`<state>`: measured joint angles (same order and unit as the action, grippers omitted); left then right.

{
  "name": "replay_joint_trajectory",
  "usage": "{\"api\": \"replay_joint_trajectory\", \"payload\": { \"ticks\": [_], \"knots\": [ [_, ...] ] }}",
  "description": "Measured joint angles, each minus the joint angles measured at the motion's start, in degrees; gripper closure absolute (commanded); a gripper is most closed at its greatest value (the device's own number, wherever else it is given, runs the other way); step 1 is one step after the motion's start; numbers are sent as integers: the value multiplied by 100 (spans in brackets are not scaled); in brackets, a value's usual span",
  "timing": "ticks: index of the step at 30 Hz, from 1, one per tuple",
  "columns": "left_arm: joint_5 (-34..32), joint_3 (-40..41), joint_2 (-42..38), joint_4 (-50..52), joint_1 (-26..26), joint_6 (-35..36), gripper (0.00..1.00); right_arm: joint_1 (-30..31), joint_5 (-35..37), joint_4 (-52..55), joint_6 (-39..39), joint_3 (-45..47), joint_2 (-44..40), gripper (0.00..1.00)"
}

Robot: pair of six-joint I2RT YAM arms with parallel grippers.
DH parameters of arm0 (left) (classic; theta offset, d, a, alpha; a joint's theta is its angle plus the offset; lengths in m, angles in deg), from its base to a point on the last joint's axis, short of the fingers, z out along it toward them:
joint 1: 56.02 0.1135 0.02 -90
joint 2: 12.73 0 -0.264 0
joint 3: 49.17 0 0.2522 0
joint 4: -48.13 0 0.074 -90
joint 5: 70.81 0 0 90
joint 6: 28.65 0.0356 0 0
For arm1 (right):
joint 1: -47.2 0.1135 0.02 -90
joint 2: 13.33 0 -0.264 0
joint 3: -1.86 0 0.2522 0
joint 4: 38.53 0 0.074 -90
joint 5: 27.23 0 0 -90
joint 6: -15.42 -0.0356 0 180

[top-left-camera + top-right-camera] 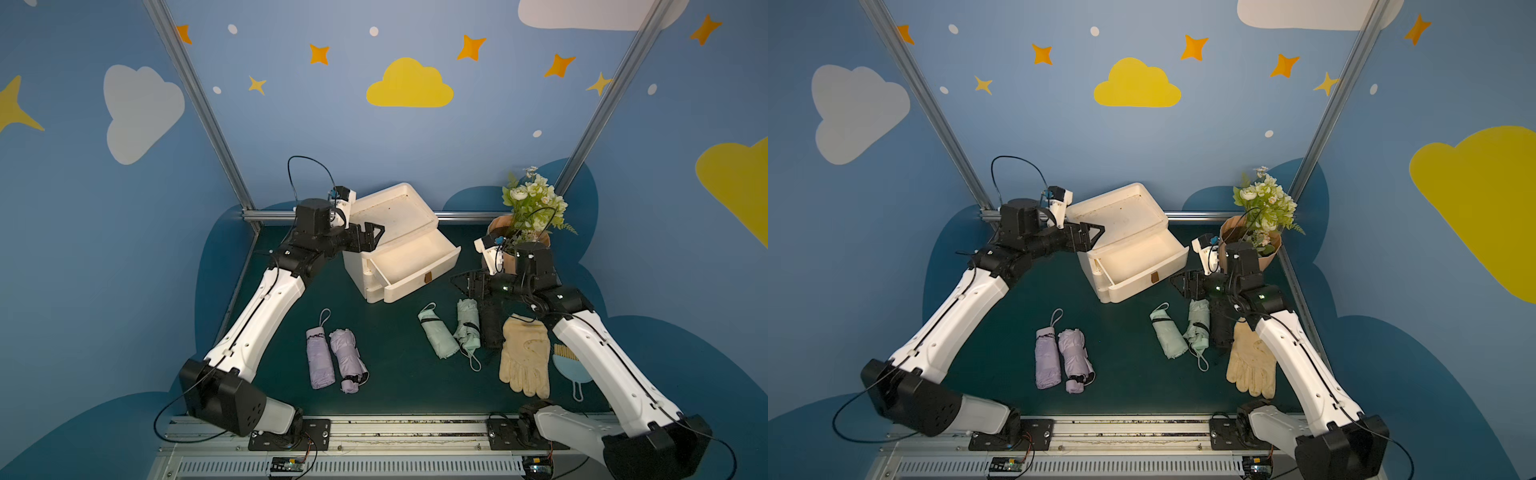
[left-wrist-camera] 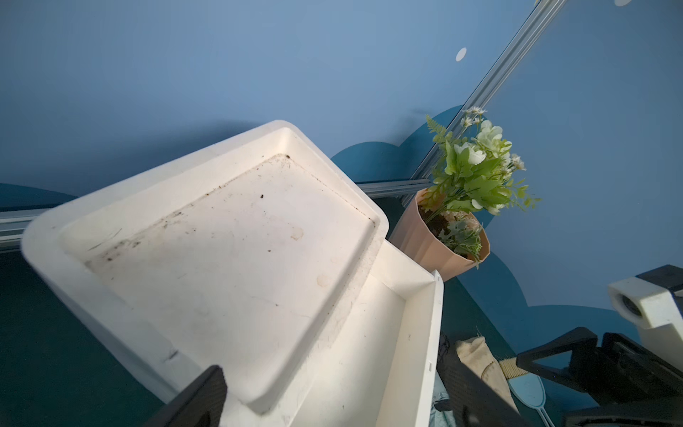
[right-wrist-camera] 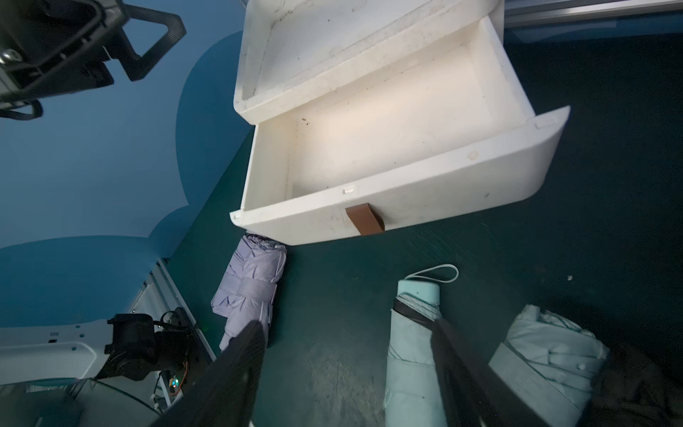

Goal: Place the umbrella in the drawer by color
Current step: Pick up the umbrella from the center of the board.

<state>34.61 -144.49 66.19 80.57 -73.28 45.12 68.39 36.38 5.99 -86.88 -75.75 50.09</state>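
Note:
A white drawer cabinet point(image 1: 390, 216) stands at the back centre with its upper drawer point(image 1: 415, 266) pulled out and empty. Two purple folded umbrellas point(image 1: 320, 359) lie side by side at the front left. Two mint-green umbrellas point(image 1: 438, 334) and a black one point(image 1: 490, 328) lie at the front right. My left gripper point(image 1: 376, 232) is open, level with the cabinet's top at its left corner, holding nothing point(image 2: 332, 399). My right gripper point(image 1: 457, 280) is open just right of the drawer front, above the mint umbrellas point(image 3: 414, 355), with nothing between its fingers.
A potted flower bunch point(image 1: 523, 224) stands at the back right behind my right wrist. A cream glove point(image 1: 524, 357) and a small blue brush and dustpan point(image 1: 567, 368) lie beside the right arm. Metal frame posts mark the back corners.

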Motion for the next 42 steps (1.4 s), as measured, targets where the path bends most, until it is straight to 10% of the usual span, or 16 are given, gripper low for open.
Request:
{"api": "replay_joint_trajectory", "payload": {
  "ticks": [16,42],
  "knots": [
    [-1399,4520,-3058,-962,0,-1016,0,1650,2050,750,-254,1829,-463,2],
    [-2107,4662,-3276,-1233,13,-1119,0,2719,3899,-404,-72,1589,2516,3]
  ]
}}
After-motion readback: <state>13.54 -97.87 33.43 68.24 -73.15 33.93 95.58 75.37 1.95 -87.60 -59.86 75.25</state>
